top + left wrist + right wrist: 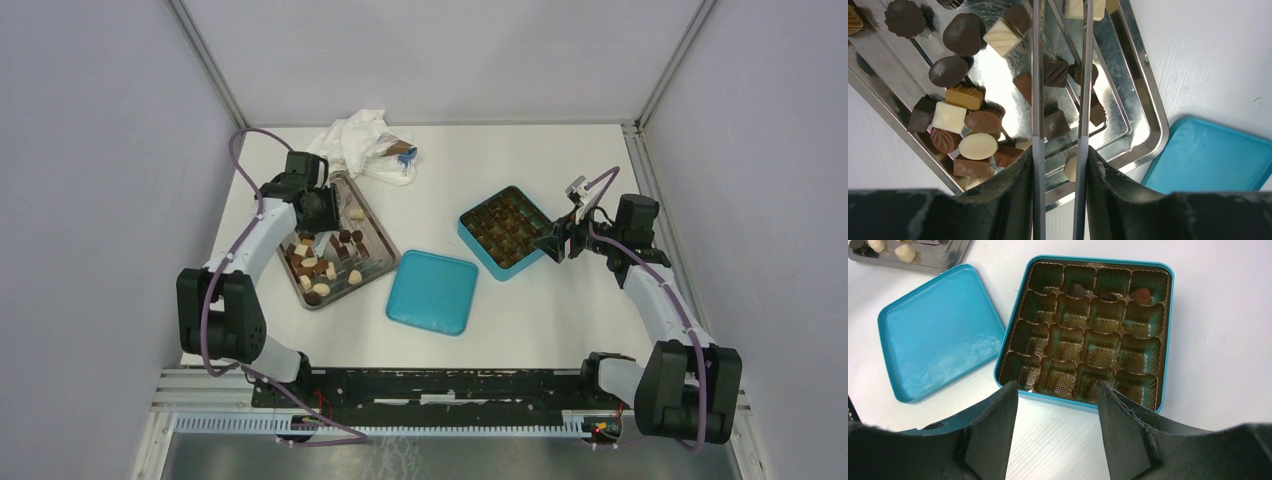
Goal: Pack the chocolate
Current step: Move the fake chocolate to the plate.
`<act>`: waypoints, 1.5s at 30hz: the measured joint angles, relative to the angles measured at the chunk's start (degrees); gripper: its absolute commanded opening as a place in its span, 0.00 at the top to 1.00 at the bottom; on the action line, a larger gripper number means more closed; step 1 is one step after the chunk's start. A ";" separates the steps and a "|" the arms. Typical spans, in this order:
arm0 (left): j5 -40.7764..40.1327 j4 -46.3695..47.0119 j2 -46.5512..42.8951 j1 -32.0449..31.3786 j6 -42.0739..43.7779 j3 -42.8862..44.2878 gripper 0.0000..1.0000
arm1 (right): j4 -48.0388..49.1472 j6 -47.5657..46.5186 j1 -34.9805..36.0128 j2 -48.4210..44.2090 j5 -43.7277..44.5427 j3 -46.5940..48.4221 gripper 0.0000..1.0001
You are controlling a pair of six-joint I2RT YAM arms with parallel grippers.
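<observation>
Looking down past the left pincer (1061,20): matte black, rough-cast finger bases carrying two thin, straight blades, standing a narrow gap apart and running out of the top edge of the left wrist view. Not being able to tell whether pinching a piece up there. Hovering over a shallow rectangular tray (1148,100) of mirror-bright steel with a stepped, round-cornered rim. Finding most of the chocolate (978,146) lying loose in that tray: small glossy pieces, dark brown domes, a fluted dark disc, mid-brown ridged ovals, a caramel-coloured block, cream-white cubes and a smooth cream oval, crowding toward one end, several touching. Seeing two dark angular pieces through the gap between the blades.

Holding the right pincer (1057,390) spread wide and empty, its blunt, black, wedge-shaped fingers (993,430) hanging over the near wall of a square teal box (1168,340) with thin, smooth sides. Looking into a shiny brown moulded plastic insert (1100,347) of sixteen ribbed cups in four rows, three cups of the far row each cradling one piece, two dark and one reddish brown. Noting a teal, round-cornered lid (943,340) lying inside-up just beside the box on a white, finely textured worktop (1223,380). Spotting crumpled white wrapping (360,140) lying near the far edge, beyond the tray.
</observation>
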 measured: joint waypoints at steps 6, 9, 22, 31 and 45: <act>1.27 0.11 3.17 1.75 -0.02 1.33 0.65 | -0.02 0.00 0.00 0.00 -0.26 0.00 0.35; 1.92 -0.24 4.76 1.86 -0.02 1.86 0.66 | -0.02 0.00 0.00 0.00 -0.35 0.00 0.35; 5.03 -0.39 6.54 1.55 -0.02 2.51 0.68 | -0.24 -0.02 0.00 0.00 -0.70 0.00 0.35; 5.22 -2.23 1.07 0.09 -0.02 0.55 0.68 | -0.24 -0.02 0.00 0.15 -0.70 0.00 0.35; 5.03 -3.17 -1.55 0.02 0.00 -1.40 0.67 | -0.24 -0.07 0.00 0.31 -0.70 0.00 0.35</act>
